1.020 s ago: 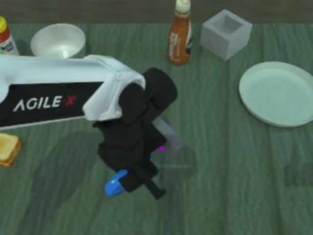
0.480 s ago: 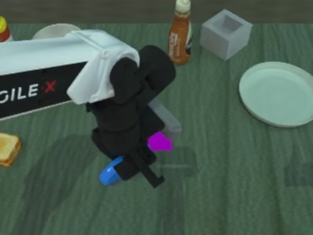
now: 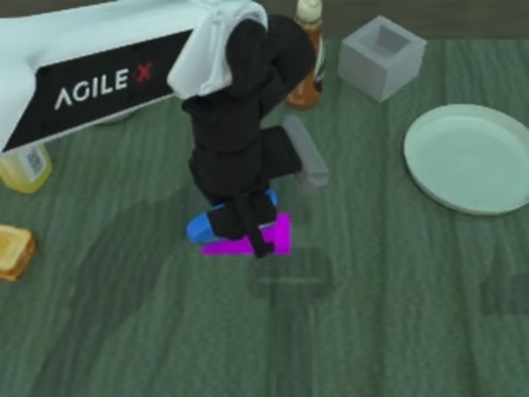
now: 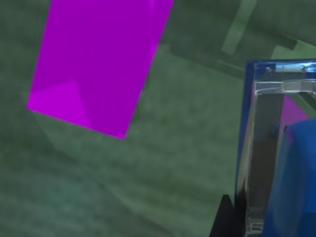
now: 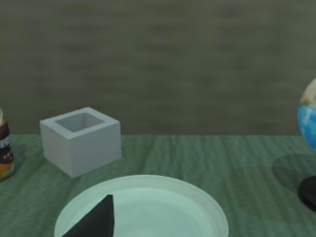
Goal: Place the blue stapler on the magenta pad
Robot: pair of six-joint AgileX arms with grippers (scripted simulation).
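Your left hand (image 3: 248,222) has its fingers closed on the blue stapler (image 3: 207,225) and carries it across the magenta pad's back edge, partly off the pad. From above, the stapler's free end pokes out past the pad's left edge, while its middle is hidden under the black hand and its other end shows on the right, so you cannot see exactly how it lines up along the pad.

The left wrist view puts the stapler (image 4: 291,177) close against the lens, clamped beside a black finger (image 4: 261,148), with the pad (image 4: 98,59) and the green worktop (image 4: 173,163) lying farther off beneath. That gap suggests the stapler is not yet resting on the pad, though how high it hangs cannot be told.

By this reading, pickup is done and the carry is still going on. What remains for you is to bring the stapler fully over the pad, lower it, open the hand and lift clear. Check first that the stapler is centred on the pad, since its end overhangs the pad's left edge.

Your right arm is parked well to the right of the pad; its wrist view looks over the white plate (image 5: 143,202) and grey box (image 5: 81,138), and only a dark tip of its hand shows, so its opening cannot be told.
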